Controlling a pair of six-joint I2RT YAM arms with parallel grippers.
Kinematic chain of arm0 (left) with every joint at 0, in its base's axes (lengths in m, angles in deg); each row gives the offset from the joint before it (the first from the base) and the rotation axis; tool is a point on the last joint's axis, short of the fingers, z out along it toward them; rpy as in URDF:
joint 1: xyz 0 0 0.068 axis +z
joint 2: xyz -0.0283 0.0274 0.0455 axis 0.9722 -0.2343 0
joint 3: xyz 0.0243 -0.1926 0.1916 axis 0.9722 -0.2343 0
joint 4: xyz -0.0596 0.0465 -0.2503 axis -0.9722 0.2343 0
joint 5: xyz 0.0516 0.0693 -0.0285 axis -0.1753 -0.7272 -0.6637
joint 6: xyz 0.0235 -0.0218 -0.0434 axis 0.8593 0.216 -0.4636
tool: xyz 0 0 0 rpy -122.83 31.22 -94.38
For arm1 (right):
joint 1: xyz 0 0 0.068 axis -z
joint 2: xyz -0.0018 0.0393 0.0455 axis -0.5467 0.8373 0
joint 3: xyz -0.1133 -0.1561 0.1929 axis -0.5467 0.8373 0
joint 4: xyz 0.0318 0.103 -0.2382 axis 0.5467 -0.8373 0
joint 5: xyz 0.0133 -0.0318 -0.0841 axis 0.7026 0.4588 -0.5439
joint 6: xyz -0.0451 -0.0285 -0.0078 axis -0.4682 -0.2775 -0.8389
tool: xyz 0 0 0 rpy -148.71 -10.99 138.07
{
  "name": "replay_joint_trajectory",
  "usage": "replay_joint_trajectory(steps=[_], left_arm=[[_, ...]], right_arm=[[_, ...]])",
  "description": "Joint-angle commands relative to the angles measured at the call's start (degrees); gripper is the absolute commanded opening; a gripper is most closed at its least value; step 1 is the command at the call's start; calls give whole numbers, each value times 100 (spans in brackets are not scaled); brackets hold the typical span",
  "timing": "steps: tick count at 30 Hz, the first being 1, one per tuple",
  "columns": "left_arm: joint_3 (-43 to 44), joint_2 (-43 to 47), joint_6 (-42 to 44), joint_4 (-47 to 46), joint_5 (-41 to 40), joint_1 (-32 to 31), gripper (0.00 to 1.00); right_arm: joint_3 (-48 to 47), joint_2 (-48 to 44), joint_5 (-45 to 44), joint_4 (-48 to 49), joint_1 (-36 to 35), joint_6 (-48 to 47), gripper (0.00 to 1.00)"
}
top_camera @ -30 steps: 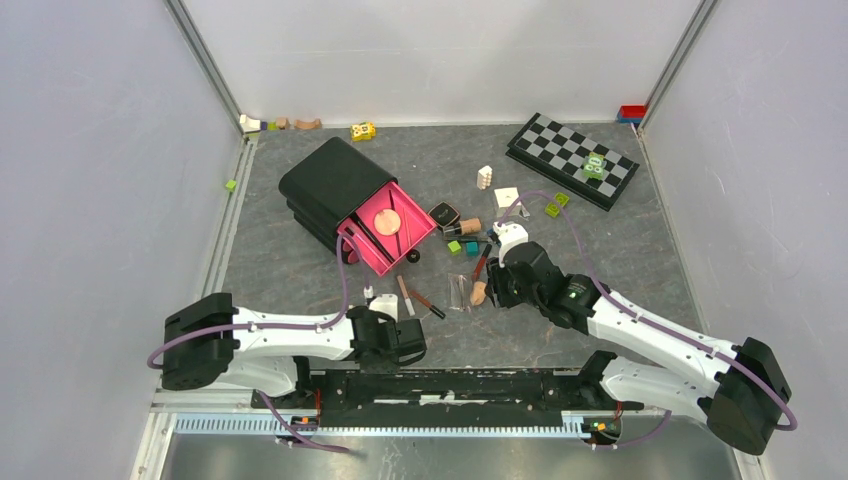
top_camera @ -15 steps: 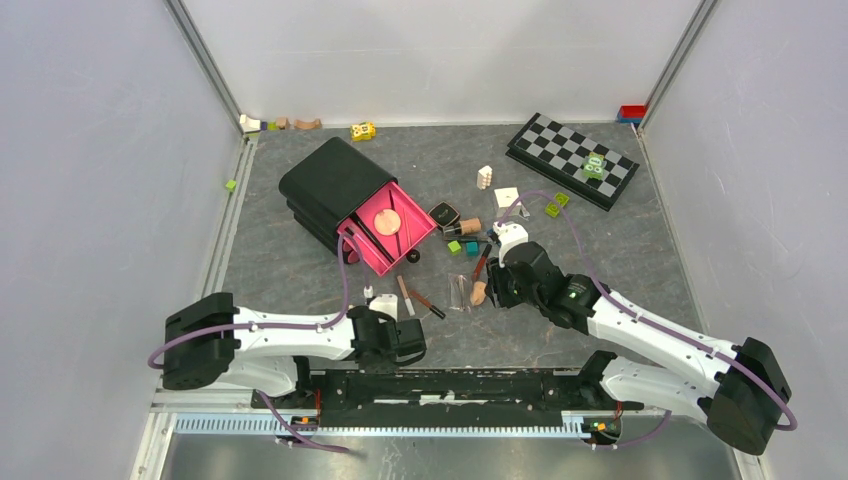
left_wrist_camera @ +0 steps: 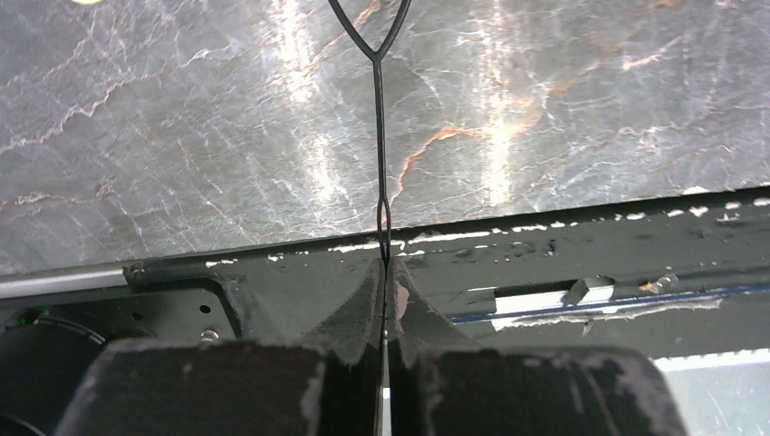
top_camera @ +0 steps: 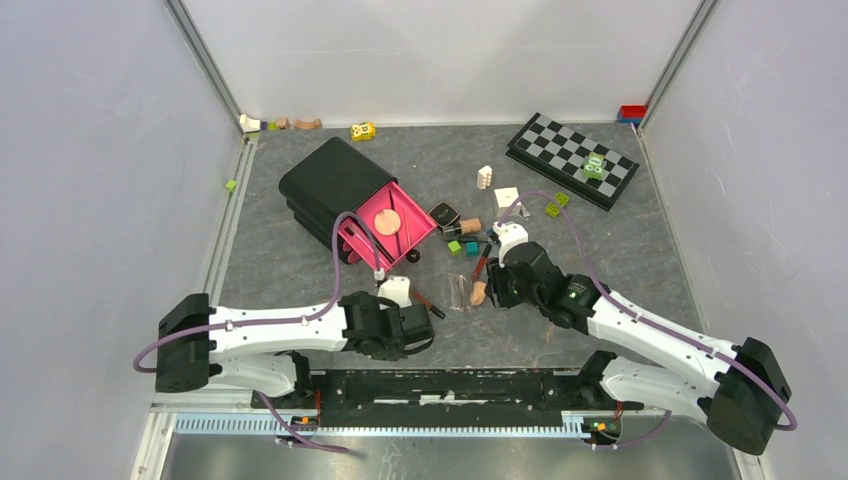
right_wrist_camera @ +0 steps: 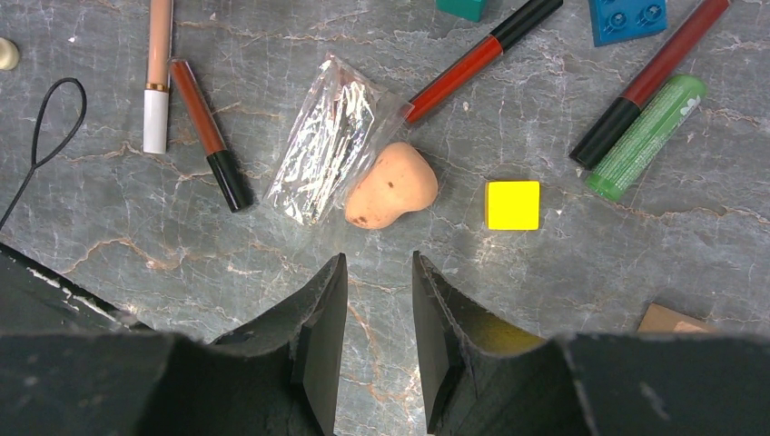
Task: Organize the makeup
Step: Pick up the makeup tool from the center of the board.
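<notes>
- One thin black wire loop (left_wrist_camera: 378,136) was clenched in my left gripper (left_wrist_camera: 382,270), over the grey table (left_wrist_camera: 590,109).
- My right gripper (right_wrist_camera: 380,272) stood half open and empty, near the peach sponge (right_wrist_camera: 392,186).
- A red tube (right_wrist_camera: 463,65) and a green tube (right_wrist_camera: 646,136) lay near that sponge; a round puff (top_camera: 388,221) lay in the pink drawer (top_camera: 372,257).

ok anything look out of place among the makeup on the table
Yes: a yellow block and a blue block lie mixed in among the lipstick tubes, and a crumpled clear wrapper rests against the peach sponge.
</notes>
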Motion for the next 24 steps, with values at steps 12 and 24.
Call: replay_joint_trajectory(steps=[12, 24], left_arm=[[1218, 93, 1947, -210, -71, -57, 2], [3059, -627, 3181, 323, -619, 332, 2]], right_arm=[[55, -114, -191, 64, 0, 73, 39], [-9, -182, -336, -78, 4, 92, 39]])
